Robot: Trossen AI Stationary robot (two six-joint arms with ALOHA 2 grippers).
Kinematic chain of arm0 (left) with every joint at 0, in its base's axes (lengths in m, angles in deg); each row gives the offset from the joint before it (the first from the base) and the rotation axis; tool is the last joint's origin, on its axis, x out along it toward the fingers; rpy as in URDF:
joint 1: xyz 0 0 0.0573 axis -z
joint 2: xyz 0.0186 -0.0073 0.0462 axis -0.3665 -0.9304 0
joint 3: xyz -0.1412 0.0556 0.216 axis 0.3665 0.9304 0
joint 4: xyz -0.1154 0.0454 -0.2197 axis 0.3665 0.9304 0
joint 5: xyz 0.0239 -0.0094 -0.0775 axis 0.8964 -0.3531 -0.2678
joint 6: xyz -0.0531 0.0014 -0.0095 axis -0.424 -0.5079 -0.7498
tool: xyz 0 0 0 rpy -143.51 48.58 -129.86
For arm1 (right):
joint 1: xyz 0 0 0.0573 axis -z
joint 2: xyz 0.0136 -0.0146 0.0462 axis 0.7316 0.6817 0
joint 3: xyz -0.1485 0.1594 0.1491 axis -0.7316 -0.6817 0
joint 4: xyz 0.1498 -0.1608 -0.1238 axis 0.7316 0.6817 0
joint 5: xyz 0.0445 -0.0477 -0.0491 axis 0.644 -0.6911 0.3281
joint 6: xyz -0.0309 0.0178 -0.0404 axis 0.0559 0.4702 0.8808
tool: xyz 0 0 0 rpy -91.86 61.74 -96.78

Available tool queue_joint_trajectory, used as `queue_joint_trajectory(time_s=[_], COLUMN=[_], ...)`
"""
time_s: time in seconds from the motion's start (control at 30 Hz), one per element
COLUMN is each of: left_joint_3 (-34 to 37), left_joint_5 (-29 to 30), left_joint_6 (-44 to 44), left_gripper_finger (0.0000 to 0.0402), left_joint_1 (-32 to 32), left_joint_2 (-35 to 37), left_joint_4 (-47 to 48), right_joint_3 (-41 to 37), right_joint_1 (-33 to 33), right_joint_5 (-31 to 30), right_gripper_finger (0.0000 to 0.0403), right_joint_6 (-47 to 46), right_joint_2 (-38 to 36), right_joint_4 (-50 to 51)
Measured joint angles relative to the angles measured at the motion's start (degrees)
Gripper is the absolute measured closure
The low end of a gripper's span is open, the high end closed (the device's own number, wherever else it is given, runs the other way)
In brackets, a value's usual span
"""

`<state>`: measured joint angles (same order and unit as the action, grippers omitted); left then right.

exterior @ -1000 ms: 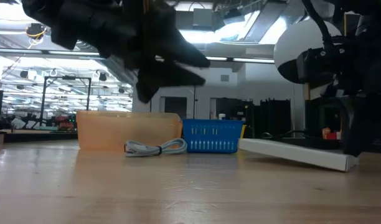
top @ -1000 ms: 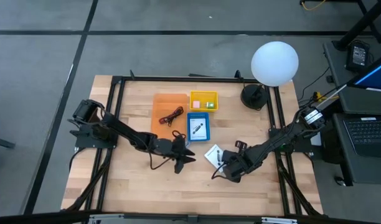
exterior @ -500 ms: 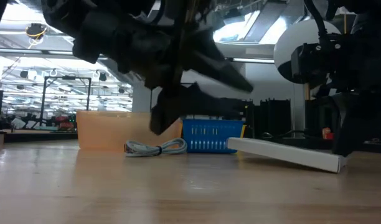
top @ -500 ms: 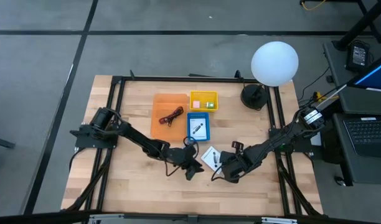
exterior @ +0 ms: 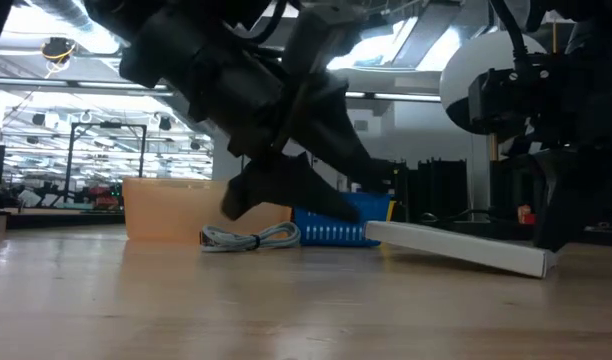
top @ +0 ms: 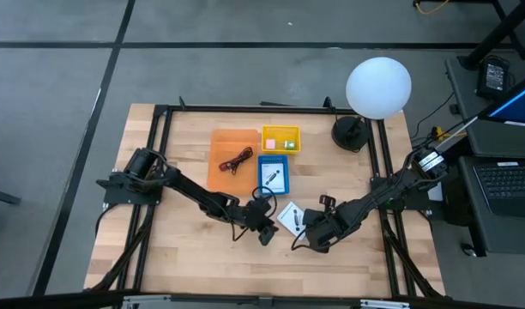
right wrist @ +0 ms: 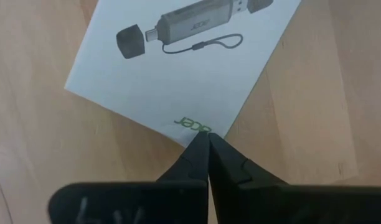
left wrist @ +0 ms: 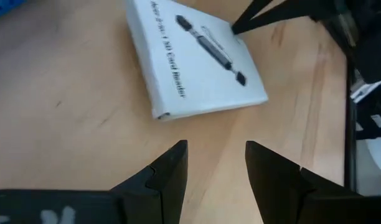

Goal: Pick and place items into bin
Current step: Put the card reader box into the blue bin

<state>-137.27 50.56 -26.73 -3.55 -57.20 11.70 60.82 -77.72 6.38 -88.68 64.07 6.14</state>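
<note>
- The left gripper (top: 268, 233) has shifted slightly sideways and dropped low; its jaws stand part open and empty, pointed at the white box (left wrist: 193, 59) just ahead.
- The right gripper (right wrist: 207, 138) has barely shifted: jaws shut tight, tips at the box's near corner, pinching it.
- By my reading, the left arm is lining up to grasp this box, which lies on the bench between the two grippers, one edge lifted.
- The blue bin (top: 273, 177) holds a white card with a dark tool printed on it.
- The orange bin (top: 232, 159) holds a red cable (top: 238, 160).
- Farthest, the yellow bin (top: 280, 138) holds tiny pink and green pieces.
</note>
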Motion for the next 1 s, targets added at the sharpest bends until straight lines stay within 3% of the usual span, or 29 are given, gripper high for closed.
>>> queue_joint_trajectory(time_s=[0.6,1.0], left_joint_3=[0.02,0.04], left_joint_5=[1.18,2.69], left_joint_6=[-0.96,-4.23], left_gripper_finger=[0.0244,0.0188], left_joint_1=[-0.93,-1.17], left_joint_2=[-0.02,-0.02], left_joint_4=[-0.02,0.05], right_joint_3=[0.0,0.0], right_joint_1=[-0.02,-0.02], right_joint_5=[-0.18,-0.2], right_gripper_finger=[0.0403,0.0403], right_joint_6=[0.15,0.17], right_joint_2=[0.0,0.0], right_joint_4=[0.09,0.09])
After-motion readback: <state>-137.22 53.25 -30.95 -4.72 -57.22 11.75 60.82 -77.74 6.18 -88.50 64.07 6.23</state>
